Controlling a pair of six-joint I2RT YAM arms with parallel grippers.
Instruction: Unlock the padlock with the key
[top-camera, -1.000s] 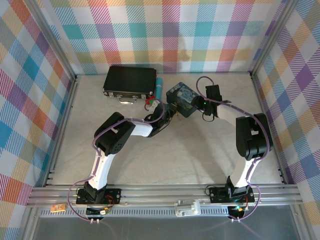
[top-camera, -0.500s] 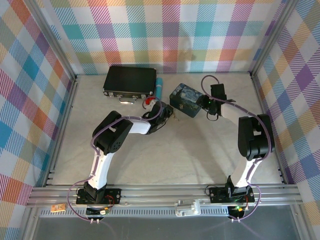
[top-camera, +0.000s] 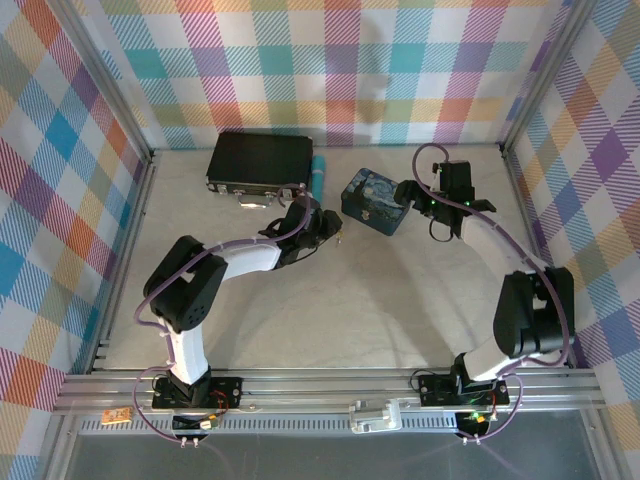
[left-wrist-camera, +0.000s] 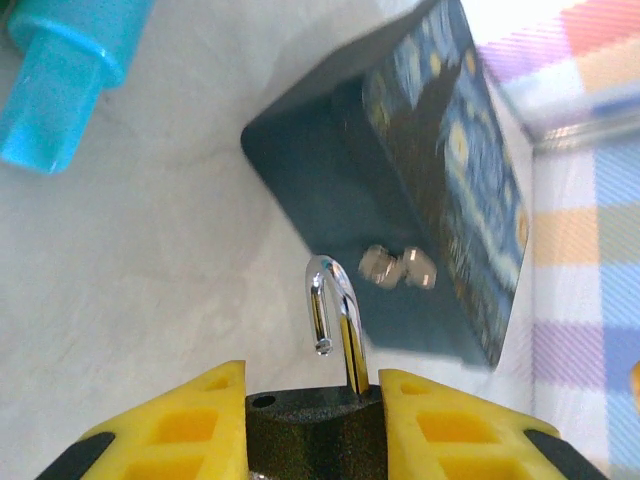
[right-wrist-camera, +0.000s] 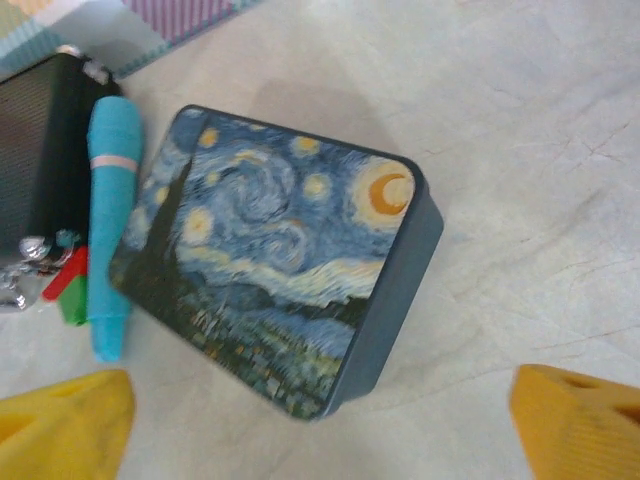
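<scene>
- Padlock (left-wrist-camera: 320, 405) is clamped by its dark body between the yellow fingers of the left tool (left-wrist-camera: 312, 425), near the latch side of the painted tin (right-wrist-camera: 290, 260) and low over the surface (top-camera: 330, 310).
- Change over the last second: the right arm has drawn back toward the far right, and the tin has settled flat and turned a little.
- Over the same second the left arm's elbow has swung out to the left, while its tool has risen and drawn back a little from the tin.
- Right tool (right-wrist-camera: 320, 430): its fingers are spread wide apart with nothing between them. The tin lies ahead of it, not touched.
- Shackle: one leg is seated in the body. The other leg's end hangs free above the body, and nothing is threaded through the loop.
- The tin's two small silver hasp loops (left-wrist-camera: 400, 267) stand bare just beside the shackle's crown, apart from it.
- Our reading: the lock looks already sprung and off the tin, so the task seems done or very nearly so. The right arm's retreat fits that.
- Key: we cannot make it out. The keyway end of the body is hidden below the fingers.
- Long axis: it runs from body to shackle, in line with the left tool's reach.
- Pointing: the crown points away from the wrist toward the tin's latch side. In the top view that is rightward and slightly far.
- The free leg lies on the side toward the teal tube (left-wrist-camera: 60, 70).
</scene>
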